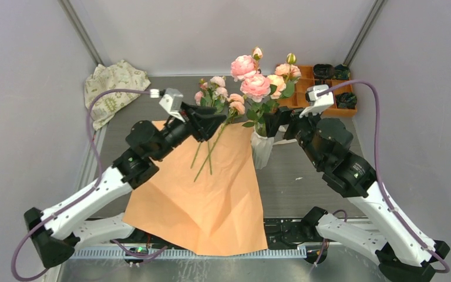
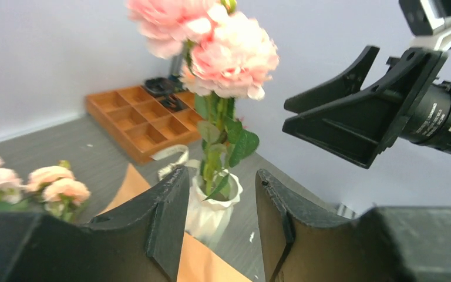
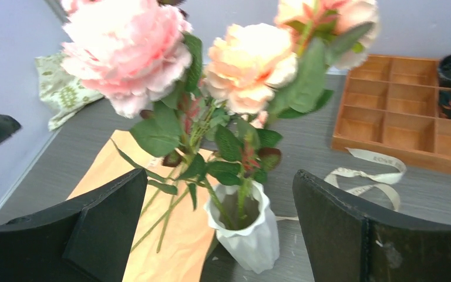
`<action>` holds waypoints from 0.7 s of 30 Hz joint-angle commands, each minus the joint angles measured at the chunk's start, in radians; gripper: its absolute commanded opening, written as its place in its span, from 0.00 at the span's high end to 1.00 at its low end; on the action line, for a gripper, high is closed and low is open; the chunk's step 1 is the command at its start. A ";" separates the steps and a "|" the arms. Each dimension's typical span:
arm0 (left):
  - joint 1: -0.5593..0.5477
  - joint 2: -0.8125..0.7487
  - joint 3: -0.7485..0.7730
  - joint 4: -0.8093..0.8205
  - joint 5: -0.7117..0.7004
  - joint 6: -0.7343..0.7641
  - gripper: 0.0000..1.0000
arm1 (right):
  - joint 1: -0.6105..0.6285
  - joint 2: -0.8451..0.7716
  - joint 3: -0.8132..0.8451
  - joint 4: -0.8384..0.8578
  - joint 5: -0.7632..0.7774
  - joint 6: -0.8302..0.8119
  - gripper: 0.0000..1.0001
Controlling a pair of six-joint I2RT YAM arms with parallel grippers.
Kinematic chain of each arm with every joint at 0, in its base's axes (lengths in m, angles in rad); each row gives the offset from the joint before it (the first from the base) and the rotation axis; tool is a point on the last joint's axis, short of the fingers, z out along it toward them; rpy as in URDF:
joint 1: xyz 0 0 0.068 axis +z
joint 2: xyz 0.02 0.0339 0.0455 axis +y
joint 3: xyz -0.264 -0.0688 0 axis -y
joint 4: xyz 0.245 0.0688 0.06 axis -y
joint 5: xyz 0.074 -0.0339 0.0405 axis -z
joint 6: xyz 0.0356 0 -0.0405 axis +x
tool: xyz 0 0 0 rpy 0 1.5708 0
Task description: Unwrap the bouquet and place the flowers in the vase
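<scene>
From above, the vase point(image 1: 262, 150) stood just right of the orange paper point(image 1: 211, 200) with several flowers point(image 1: 255, 87) upright in it. Three more stems point(image 1: 208, 155) lay across the paper by the left gripper point(image 1: 214, 120).

Left wrist: its fingers stood part-open, nothing between them.

Right wrist: the right gripper point(image 3: 220, 176) gaped wide and empty above the vase. A ribbon point(image 3: 376, 157) lay beside the tray point(image 3: 367, 123).

From here I read the vase point(image 3: 243, 241) as faceted white ceramic with a slight sheen. The paper point(image 1: 205, 200) is matt orange and lightly creased, the tray point(image 3: 387, 154) bare wood, and the cloth point(image 1: 113, 88) soft printed fabric. The 2 grippers, left gripper point(image 2: 222, 173) and right gripper point(image 3: 218, 173), look like matt black plastic.
</scene>
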 commanded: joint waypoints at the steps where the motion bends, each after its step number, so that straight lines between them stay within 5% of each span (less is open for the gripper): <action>1: -0.003 -0.155 -0.013 -0.110 -0.236 0.065 0.54 | 0.009 0.064 0.127 0.044 -0.168 0.014 0.00; 5: -0.003 -0.260 -0.026 -0.193 -0.400 0.090 0.56 | 0.105 0.207 0.278 0.004 -0.259 -0.001 0.00; 10: -0.003 -0.415 -0.064 -0.273 -0.698 0.082 0.60 | 0.443 0.428 0.446 -0.052 -0.011 -0.169 0.00; 15: -0.002 -0.551 -0.082 -0.376 -0.958 0.081 0.66 | 0.456 0.700 0.629 -0.129 -0.111 -0.058 0.00; 21: -0.003 -0.625 -0.052 -0.544 -1.072 0.065 0.72 | 0.450 1.144 1.051 -0.443 0.008 0.044 0.01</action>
